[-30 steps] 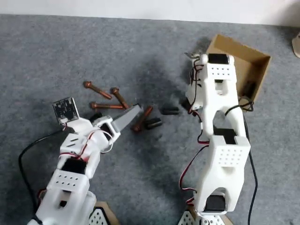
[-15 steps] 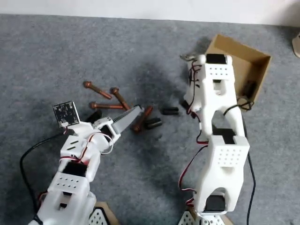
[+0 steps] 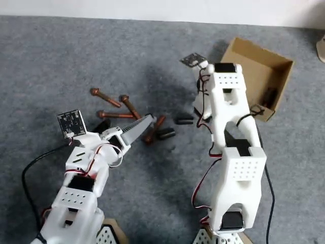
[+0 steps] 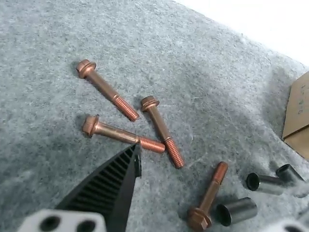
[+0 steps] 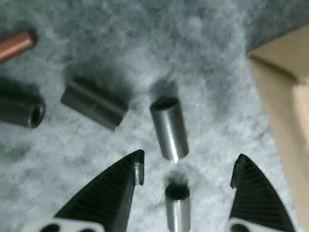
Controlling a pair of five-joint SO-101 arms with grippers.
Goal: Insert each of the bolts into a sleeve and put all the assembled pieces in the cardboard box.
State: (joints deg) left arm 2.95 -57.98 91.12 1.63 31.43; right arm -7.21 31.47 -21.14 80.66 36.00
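Where the left arm leans in from the near left of the table (image 3: 51, 56), the left pincer (image 3: 144, 122) points away and to the right, its tip just beside the bolts. It is spread wide open.

Four copper bolts lie flat on the grey felt.
- The outermost bolt (image 3: 105, 97) has its head at the far left, and its long axis slants toward the near right.
- The second bolt (image 3: 129, 105) slants much the same way, head away and threads toward the pincer tip.
- The third bolt (image 3: 117, 115) lies almost straight across from left to right, head to the left. Its threaded end is close to the second bolt's.
- The fourth bolt (image 3: 154, 128) sits apart to the right, head on the near side and shank pointing away and rightward.

Just right of the fourth bolt lies a dark sleeve (image 3: 166, 133), its long axis roughly across the table. A second sleeve (image 3: 184, 120) lies beyond it, also crosswise.

The right pincer (image 5: 187, 166) is spread wide over two more sleeves.
- A steel sleeve (image 5: 169, 126) lies just ahead of the tips, centred on the gap. Its long axis runs along the pincer's reach and its open end faces away.
- A nearer sleeve (image 5: 177, 208) sits between the jaws, roughly in line with the steel one and touching neither jaw.

The cardboard box (image 3: 282, 63) stands open at the far right, turned corner-on, with a dark piece (image 3: 269, 95) inside against its wall.
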